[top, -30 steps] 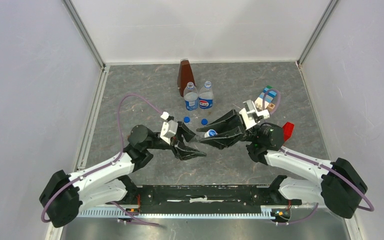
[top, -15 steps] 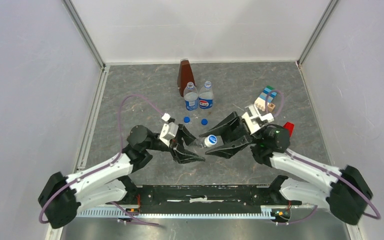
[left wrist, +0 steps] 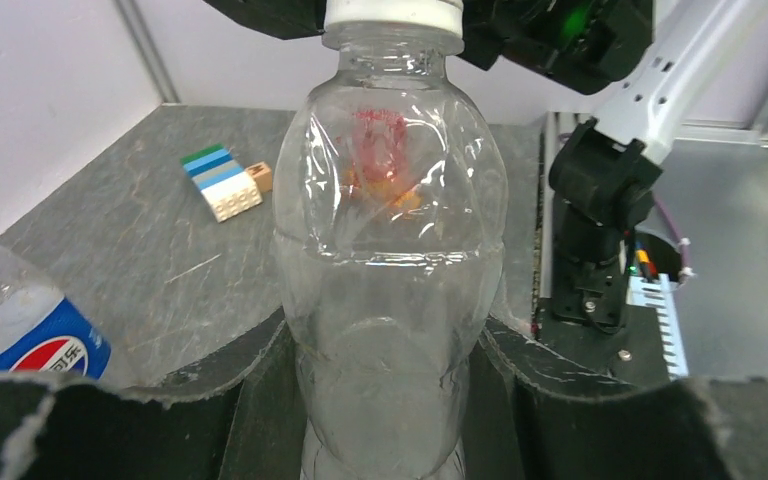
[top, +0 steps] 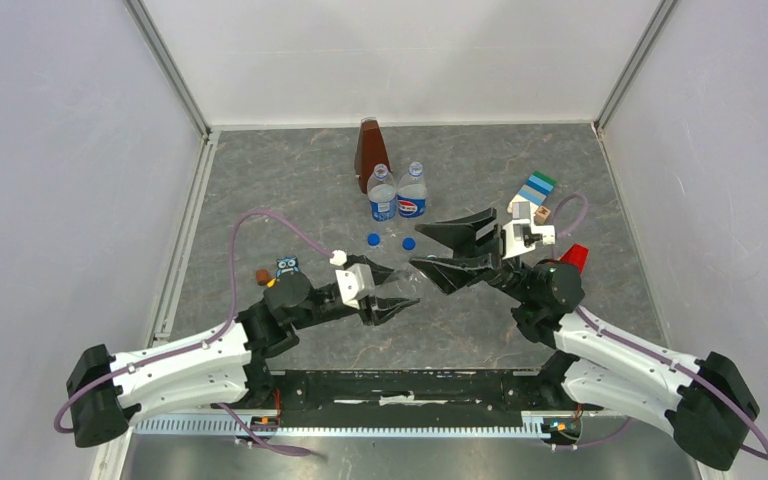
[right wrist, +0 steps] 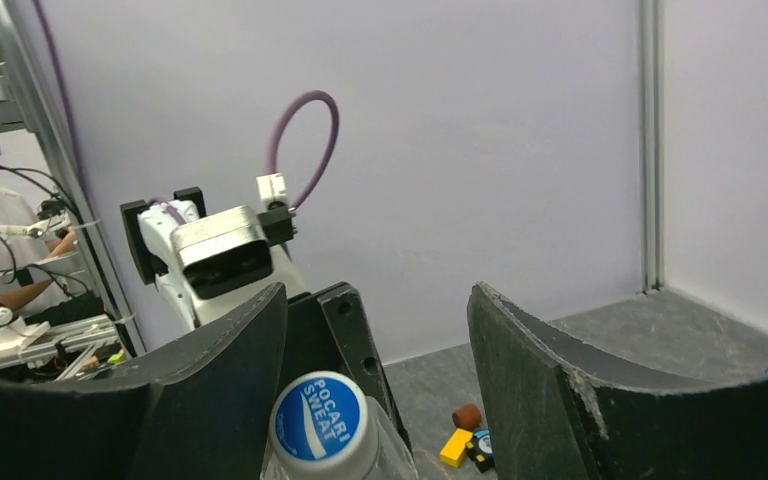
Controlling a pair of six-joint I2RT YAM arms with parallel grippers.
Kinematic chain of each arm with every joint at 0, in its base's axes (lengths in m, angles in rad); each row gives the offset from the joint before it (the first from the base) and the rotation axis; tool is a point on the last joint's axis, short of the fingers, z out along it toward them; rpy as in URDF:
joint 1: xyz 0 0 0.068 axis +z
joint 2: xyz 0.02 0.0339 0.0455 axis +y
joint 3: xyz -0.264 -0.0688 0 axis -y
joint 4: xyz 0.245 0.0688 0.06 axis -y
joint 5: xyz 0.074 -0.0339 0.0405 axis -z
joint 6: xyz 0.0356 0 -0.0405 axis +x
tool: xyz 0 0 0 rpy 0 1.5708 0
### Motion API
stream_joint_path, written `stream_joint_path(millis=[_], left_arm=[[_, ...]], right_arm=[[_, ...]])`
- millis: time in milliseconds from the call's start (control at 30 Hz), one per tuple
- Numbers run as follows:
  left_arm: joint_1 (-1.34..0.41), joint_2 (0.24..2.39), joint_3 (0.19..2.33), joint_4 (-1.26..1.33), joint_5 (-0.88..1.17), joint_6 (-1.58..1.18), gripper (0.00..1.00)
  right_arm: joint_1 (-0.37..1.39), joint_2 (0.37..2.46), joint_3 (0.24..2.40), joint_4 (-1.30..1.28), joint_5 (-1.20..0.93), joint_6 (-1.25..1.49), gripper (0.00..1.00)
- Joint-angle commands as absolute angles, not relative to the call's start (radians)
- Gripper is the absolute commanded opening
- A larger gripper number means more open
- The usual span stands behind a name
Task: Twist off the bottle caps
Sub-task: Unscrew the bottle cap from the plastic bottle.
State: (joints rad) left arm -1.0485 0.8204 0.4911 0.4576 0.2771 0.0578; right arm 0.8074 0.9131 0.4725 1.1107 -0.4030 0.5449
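My left gripper is shut on the lower body of the small clear unlabelled bottle, which still wears its white cap with a blue mark. My right gripper is open. Its jaws stand on either side of the cap without touching it, the cap close to the left finger. Two blue-labelled bottles stand uncapped at the back. Two blue caps lie on the table in front of them.
A brown pyramid-shaped object stands behind the labelled bottles. A striped block stack and a red piece lie at the right. An owl toy and small orange and brown blocks lie behind my left arm.
My right gripper opened wider and shifted away from the cap toward the back. My left arm turned the bottle a little, uncovering the owl toy and small blocks.
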Motion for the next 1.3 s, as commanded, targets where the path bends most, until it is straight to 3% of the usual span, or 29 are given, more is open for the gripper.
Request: stream_joint_path(millis=[0, 300, 500, 667, 733, 833, 933, 1000, 1100, 1200, 1267], left_arm=[[-1.096, 0.832, 0.514, 0.502, 0.096, 0.143, 0.02], [-1.116, 0.844, 0.502, 0.548, 0.038, 0.141, 0.02], [-1.120, 0.853, 0.502, 0.557, 0.037, 0.141, 0.02], [-1.122, 0.860, 0.507, 0.553, 0.037, 0.142, 0.02], [-1.121, 0.868, 0.520, 0.521, 0.056, 0.150, 0.02], [-1.081, 0.875, 0.538, 0.489, 0.195, 0.124, 0.02], [-0.898, 0.907, 0.544, 0.560, 0.542, -0.057, 0.02], [-0.805, 0.940, 0.502, 0.766, 0.722, -0.217, 0.02], [-0.727, 1.047, 0.514, 1.105, 1.001, -0.497, 0.02], [-0.723, 1.190, 0.560, 1.469, 1.138, -0.787, 0.02], [-0.722, 1.238, 0.585, 1.556, 1.181, -0.863, 0.02]], right_arm=[[0.824, 0.934, 0.469, 1.129, -0.304, 0.550, 0.68], [0.836, 0.968, 0.416, 1.225, -0.227, 0.594, 0.60], [0.837, 0.990, 0.425, 1.246, -0.245, 0.613, 0.34], [0.837, 1.004, 0.429, 1.257, -0.265, 0.630, 0.00], [0.836, 1.015, 0.437, 1.267, -0.298, 0.635, 0.00], [0.835, 1.035, 0.472, 1.287, -0.413, 0.643, 0.00], [0.822, 1.060, 0.505, 1.303, -0.520, 0.651, 0.00], [0.817, 1.084, 0.533, 1.347, -0.633, 0.676, 0.00], [0.802, 1.174, 0.588, 1.628, -0.849, 0.880, 0.00], [0.794, 1.268, 0.654, 1.939, -0.990, 1.112, 0.00], [0.795, 1.265, 0.669, 1.960, -1.032, 1.123, 0.00]])
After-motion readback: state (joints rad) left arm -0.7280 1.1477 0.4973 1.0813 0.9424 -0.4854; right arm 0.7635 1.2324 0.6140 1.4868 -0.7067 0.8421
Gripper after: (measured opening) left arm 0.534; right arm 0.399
